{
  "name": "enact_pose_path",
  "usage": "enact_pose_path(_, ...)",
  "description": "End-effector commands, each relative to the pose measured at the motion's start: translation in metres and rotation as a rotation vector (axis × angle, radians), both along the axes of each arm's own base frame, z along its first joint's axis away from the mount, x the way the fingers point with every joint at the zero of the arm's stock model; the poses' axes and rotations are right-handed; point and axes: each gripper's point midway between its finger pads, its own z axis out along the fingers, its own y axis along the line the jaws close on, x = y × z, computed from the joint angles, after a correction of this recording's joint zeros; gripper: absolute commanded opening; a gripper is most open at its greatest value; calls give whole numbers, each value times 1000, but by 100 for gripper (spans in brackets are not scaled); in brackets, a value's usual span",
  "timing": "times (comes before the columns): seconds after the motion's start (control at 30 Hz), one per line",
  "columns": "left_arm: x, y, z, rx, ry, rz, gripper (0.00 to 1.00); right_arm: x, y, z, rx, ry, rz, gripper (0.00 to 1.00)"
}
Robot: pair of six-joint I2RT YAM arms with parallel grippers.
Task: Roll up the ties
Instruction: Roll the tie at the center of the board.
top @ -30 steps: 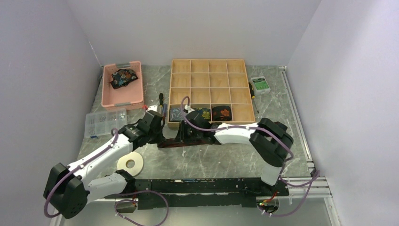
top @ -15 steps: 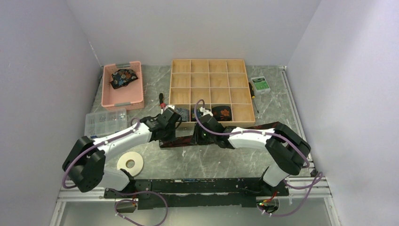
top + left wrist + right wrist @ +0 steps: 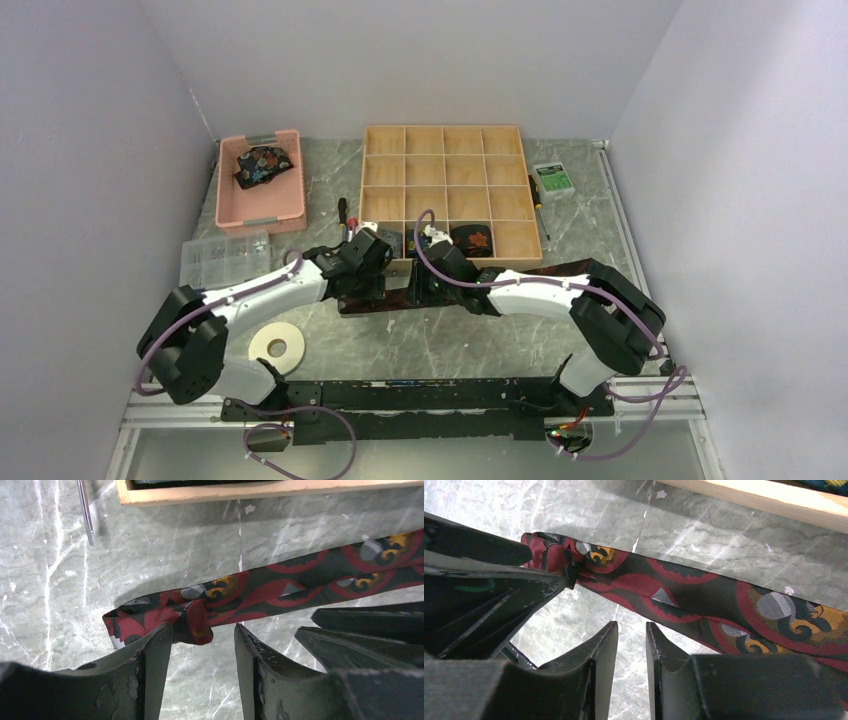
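One maroon tie (image 3: 300, 577) lies flat mid-table, parallel to the near edge, just in front of the wooden box (image 3: 250, 492). The left gripper (image 3: 202, 632) straddles its folded-over end with jaws apart, not yet pinching, while the right gripper (image 3: 630, 630) hovers beside it with a slim gap, apparently empty. The left should clamp that fold squarely and turn it tightly while the right pins the strip flat.

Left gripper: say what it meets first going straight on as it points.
The left gripper would first meet the tie, its folded end lying right at the open fingertips on the table. The wooden box comes beyond that. Height above the cloth is unclear.
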Motion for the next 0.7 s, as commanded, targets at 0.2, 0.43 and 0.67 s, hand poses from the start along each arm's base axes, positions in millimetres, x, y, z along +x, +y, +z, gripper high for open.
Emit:
enact_pose_path(0.2, -3, 28, 48, -121, -197, 146, 76, 7, 47, 43, 137, 2, 120, 55)
enact_pose_path(0.43, -5, 67, 36, -250, -210, 332, 77, 10, 79, 31, 152, 101, 156, 53)
enact_pose_path(0.67, -6, 94, 28, -316, -202, 443, 76, 10, 97, 13, 168, 176, 178, 48)
